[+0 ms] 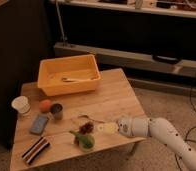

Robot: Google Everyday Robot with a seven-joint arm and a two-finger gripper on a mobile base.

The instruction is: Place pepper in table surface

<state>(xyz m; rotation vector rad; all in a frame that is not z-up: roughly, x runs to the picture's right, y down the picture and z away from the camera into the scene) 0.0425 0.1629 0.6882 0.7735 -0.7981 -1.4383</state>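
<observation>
My gripper [107, 128] sits low over the table surface [116, 100] near its front right edge, and I cannot tell whether it is spread, closed up or gripping anything. The pepper [75, 135], as best I can make out, is the slim dark green shape toward the picture's left of the gripper, past the dark red cluster [86, 127] and in the light-green cup [86, 142]. Its long axis slants away from the gripper.

Lab: jaws over table [116, 97], cables [193, 97] across floor [161, 102]
</observation>
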